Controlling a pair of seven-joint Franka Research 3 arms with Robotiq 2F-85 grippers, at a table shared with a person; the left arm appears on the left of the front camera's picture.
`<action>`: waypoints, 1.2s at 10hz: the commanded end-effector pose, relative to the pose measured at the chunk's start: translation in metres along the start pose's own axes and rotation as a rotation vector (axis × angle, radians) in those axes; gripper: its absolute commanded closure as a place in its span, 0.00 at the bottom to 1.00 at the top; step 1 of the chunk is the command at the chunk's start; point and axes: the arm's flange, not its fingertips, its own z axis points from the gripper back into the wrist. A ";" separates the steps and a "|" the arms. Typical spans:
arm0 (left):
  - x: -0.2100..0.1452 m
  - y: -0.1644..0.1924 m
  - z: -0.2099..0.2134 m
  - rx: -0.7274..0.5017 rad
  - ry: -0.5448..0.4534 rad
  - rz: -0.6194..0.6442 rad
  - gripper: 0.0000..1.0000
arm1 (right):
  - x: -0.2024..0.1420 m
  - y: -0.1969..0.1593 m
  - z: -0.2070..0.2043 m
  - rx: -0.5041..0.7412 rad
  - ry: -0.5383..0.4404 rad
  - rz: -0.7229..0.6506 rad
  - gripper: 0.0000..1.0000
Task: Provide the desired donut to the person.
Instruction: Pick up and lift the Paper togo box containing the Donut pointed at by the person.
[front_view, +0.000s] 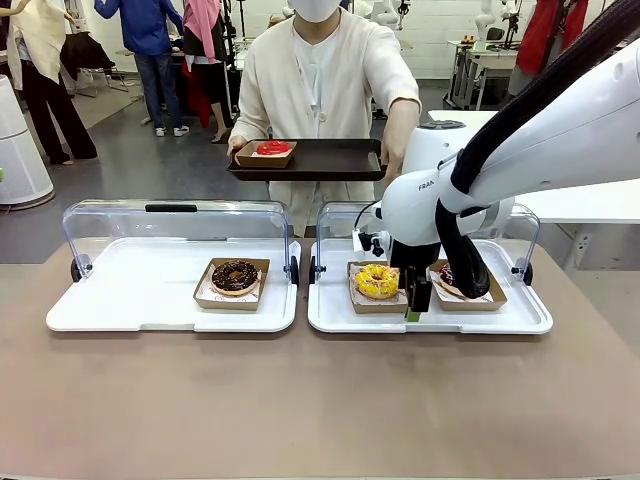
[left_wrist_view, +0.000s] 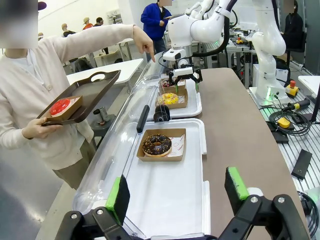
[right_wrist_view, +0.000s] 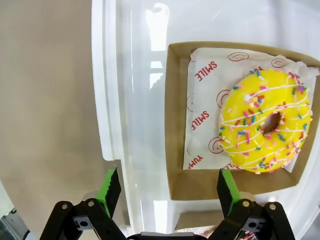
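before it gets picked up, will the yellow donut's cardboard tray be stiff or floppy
The cardboard tray looks thin and folded, so probably light and bendy at its walls. The yellow donut sits on loose paper, so it may slide if tilted.

You have bright, even light from overhead, and shadows on the tabletop (front_view: 300, 400) are faint and soft. In your right wrist view, white glare streaks the tray (right_wrist_view: 135, 100) left of the yellow donut (right_wrist_view: 265, 127), which is sharp. Your left wrist view bows straight lines toward its edges, and far behind the donut detail softens.
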 end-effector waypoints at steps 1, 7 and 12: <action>0.002 0.001 0.002 0.002 -0.012 -0.001 0.00 | 0.002 -0.009 -0.005 -0.001 0.009 0.016 0.00; 0.002 0.001 0.002 0.002 -0.012 -0.001 0.00 | 0.001 -0.013 -0.011 0.018 0.011 0.012 0.00; 0.002 0.001 0.002 0.002 -0.012 -0.001 0.00 | 0.001 -0.013 -0.012 0.034 0.017 0.018 0.58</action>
